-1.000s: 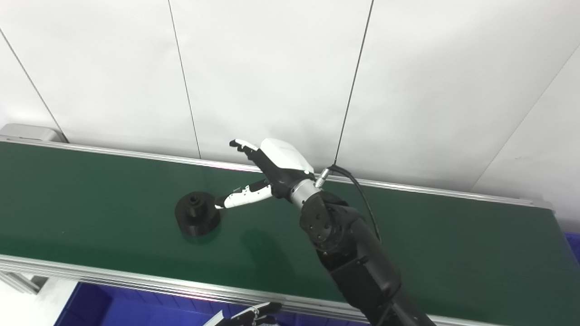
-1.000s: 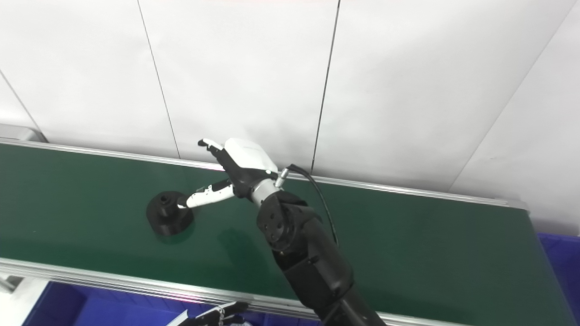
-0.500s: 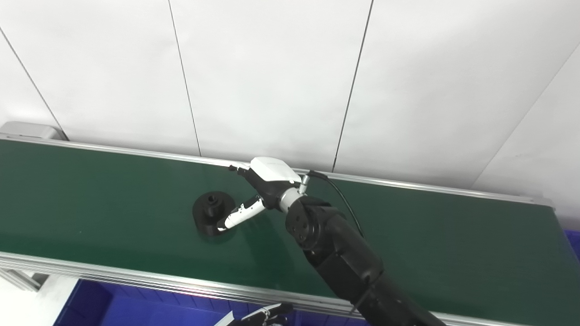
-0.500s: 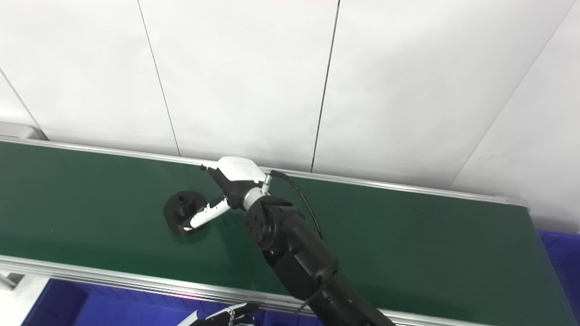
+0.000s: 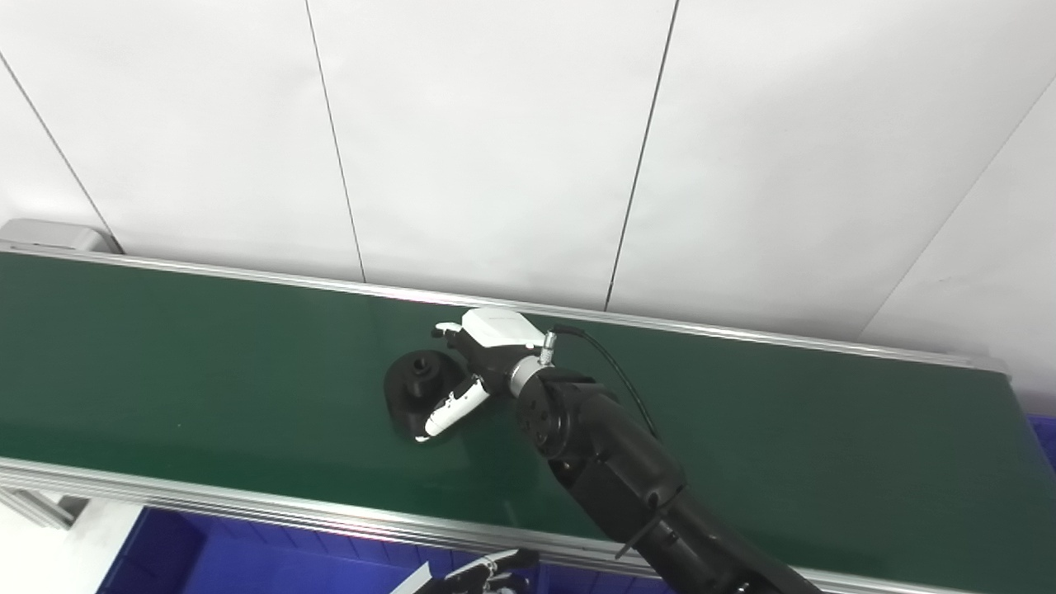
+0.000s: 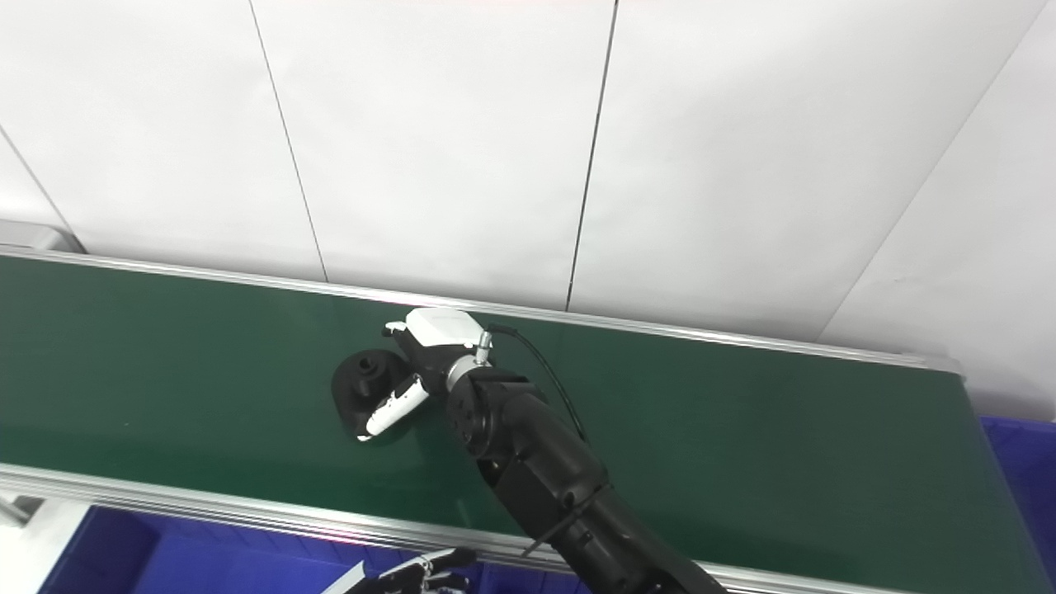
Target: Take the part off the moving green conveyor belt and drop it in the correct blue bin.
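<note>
A black round part (image 5: 417,386) with a raised hub sits on the green conveyor belt (image 5: 165,371), left of centre. My right hand (image 5: 478,355) lies against the part's right side. Its white-tipped thumb (image 5: 450,410) runs along the part's near edge and its fingers (image 5: 448,329) reach round the far edge. The fingers are apart and the part rests on the belt. The part also shows in the right eye view (image 6: 363,388). Only the fingertips of my left hand (image 5: 478,572) show at the bottom edge, stretched out and holding nothing.
A blue bin (image 5: 206,561) stands below the belt's near rail at the bottom left. Another blue bin (image 6: 1023,470) shows at the right edge. An aluminium rail (image 5: 247,511) borders the belt's near side. A white panelled wall stands behind.
The part has travelled right along the belt. My right hand has come down from above the belt and closed in around the part's right side, thumb swinging to its near edge.
</note>
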Robot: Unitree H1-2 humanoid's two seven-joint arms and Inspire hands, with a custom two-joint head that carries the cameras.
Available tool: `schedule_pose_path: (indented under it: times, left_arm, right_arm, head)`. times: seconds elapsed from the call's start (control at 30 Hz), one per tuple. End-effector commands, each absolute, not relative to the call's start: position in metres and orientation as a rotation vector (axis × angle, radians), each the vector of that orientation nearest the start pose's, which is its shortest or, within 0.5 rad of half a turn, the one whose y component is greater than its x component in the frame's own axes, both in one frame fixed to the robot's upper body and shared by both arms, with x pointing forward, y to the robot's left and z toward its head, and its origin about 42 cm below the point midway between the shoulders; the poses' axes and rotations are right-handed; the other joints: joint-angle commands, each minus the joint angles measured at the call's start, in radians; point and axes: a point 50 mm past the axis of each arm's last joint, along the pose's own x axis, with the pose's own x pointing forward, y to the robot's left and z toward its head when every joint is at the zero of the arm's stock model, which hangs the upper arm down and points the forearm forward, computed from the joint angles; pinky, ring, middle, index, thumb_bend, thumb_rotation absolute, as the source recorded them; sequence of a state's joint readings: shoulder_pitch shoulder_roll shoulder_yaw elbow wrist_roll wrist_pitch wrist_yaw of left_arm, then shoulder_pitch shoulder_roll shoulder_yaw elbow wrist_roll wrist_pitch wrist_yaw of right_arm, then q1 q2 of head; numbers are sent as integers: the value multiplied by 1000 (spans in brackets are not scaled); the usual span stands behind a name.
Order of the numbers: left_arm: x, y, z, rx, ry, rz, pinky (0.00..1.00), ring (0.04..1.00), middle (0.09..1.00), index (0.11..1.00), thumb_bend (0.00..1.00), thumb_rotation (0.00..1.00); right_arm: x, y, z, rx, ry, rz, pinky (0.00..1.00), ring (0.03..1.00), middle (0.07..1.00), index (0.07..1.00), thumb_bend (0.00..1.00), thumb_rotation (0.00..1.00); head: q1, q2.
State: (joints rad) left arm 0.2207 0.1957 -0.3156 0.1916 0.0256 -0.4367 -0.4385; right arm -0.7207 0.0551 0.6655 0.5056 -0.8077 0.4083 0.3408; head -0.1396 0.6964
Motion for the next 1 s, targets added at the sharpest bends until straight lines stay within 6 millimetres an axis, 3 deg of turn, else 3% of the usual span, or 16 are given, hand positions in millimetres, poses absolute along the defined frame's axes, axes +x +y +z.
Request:
schedule_pose_path:
  times: [0.0, 0.43, 0.5, 0.67, 0.8, 0.97]
  left_arm:
    - [171, 188, 21, 151, -29, -741, 779, 868, 931, 895, 941, 444]
    - [171, 186, 23, 157, -37, -735, 784, 873, 933, 898, 928, 455]
    - [171, 185, 23, 160, -37, -731, 784, 874, 933, 897, 933, 464]
    - [171, 185, 23, 150, -39, -733, 772, 872, 938, 901, 916, 454]
    - [171, 186, 24, 148, -42, -738, 774, 876, 943, 907, 908, 454]
    - [172, 188, 25, 147, -43, -738, 771, 875, 945, 907, 894, 433]
  right_arm:
    - [430, 15, 185, -1268, -49, 669, 719, 840, 894, 932, 1000, 415]
    - [426, 5, 163, -1273, -34, 636, 606, 803, 897, 926, 1000, 427]
    - [425, 4, 161, -1261, -28, 633, 591, 778, 869, 915, 989, 381]
    - [420, 1, 154, -1245, -14, 648, 505, 644, 731, 830, 851, 133]
    - [416, 0, 148, -1268, -11, 662, 510, 637, 724, 827, 879, 142]
    - [410, 1, 142, -1278, 13, 677, 449, 574, 671, 790, 839, 61]
  head:
    - [0, 0]
    - [-3, 8]
    - [-5, 10]
    - [-6, 13]
    - [-9, 17]
    - [-11, 23]
